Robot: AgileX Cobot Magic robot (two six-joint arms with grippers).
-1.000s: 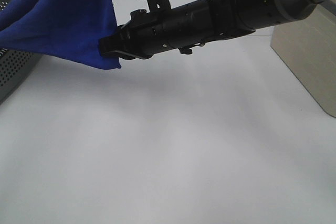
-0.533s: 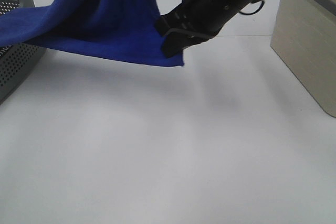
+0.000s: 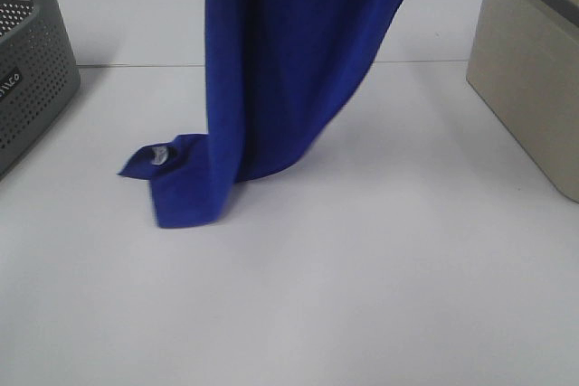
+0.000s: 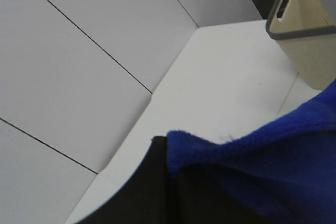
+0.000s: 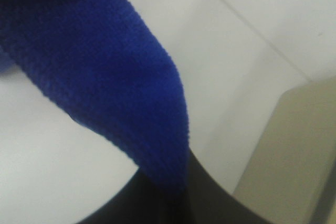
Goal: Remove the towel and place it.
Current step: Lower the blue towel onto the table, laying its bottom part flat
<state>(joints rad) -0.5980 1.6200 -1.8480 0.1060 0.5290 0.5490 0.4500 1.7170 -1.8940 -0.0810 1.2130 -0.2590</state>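
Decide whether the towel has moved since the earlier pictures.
Yes. The towel has shifted right, off the grey basket, its lower corner now on the table.

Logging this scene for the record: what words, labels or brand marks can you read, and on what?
"lCo" (uncertain, cut off by the frame edge): white lettering on the grey perforated basket.
Too small to read: the white tag at the lower corner of the towel.
No text visible on the beige bin.
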